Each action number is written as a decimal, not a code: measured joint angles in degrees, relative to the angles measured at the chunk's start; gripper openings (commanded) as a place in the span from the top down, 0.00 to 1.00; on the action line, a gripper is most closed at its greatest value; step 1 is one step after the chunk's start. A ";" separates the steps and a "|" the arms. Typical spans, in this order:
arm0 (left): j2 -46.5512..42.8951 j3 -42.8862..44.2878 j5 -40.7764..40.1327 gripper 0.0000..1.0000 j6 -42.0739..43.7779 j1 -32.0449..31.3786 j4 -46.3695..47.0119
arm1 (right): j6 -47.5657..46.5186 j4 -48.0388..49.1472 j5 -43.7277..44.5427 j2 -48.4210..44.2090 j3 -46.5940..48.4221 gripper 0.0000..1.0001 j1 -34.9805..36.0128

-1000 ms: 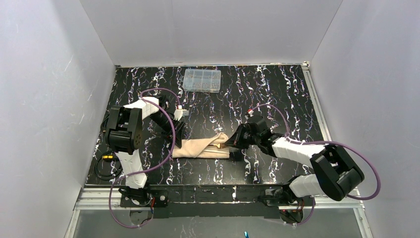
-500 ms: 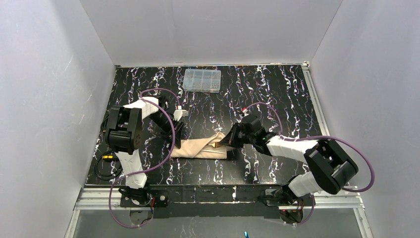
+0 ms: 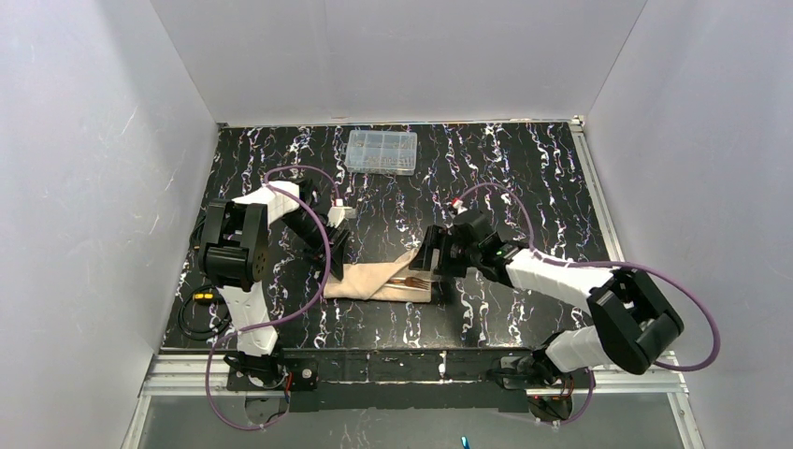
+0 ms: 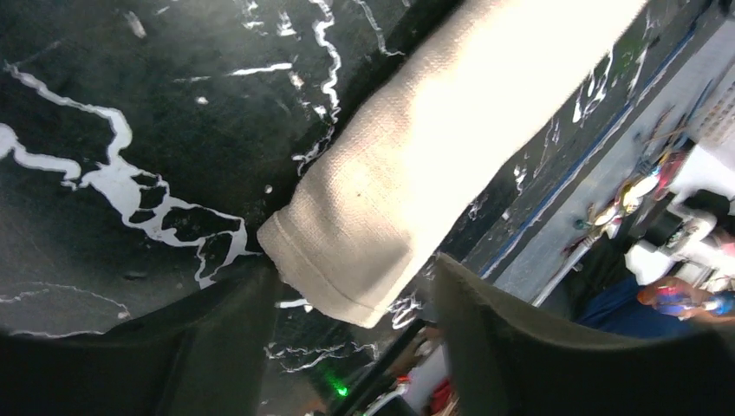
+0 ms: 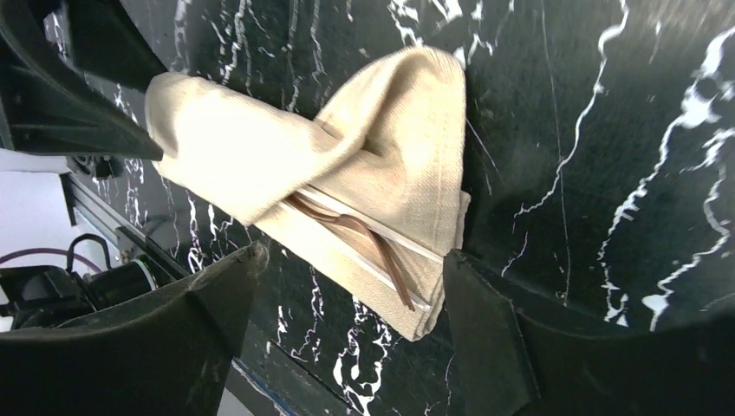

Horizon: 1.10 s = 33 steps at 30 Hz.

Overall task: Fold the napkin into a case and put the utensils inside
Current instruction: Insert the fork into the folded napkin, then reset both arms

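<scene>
Top view, napkin (image 3: pixel 369 279): beige woven cloth, folded into a narrow strip.
Top view, table (image 3: pixel 524 168): black, white marble veining; napkin lies mid-table.
Top view, box (image 3: pixel 382 152): clear plastic, compartmented, far side.
Left wrist, left fingers (image 4: pixel 199 347): dark, part open, straddling the napkin's hemmed end, not clamped.
Right wrist, right fingers (image 5: pixel 199 329): wide apart, empty.
Right wrist, utensils (image 5: pixel 381 251): slim copper metal, tucked in the fold.

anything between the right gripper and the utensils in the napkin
Nothing visible. The right gripper is open with the end of the case between its fingers, and the copper ends of the utensils lie exposed there. Only the case itself covers the rest of them.
</scene>
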 measured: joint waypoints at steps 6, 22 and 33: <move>-0.26 4.76 0.52 0.02 0.11 1.20 -4.15 | -7.87 -12.83 1.16 -2.64 8.85 0.03 -2.32; -8.96 14.32 -1.57 0.02 0.28 11.91 -6.10 | -24.22 -16.79 30.38 -6.21 15.96 0.01 -24.22; -29.42 -19.41 -3.67 0.02 -15.50 20.24 41.07 | -33.33 15.41 54.58 -2.54 -12.04 0.01 -26.75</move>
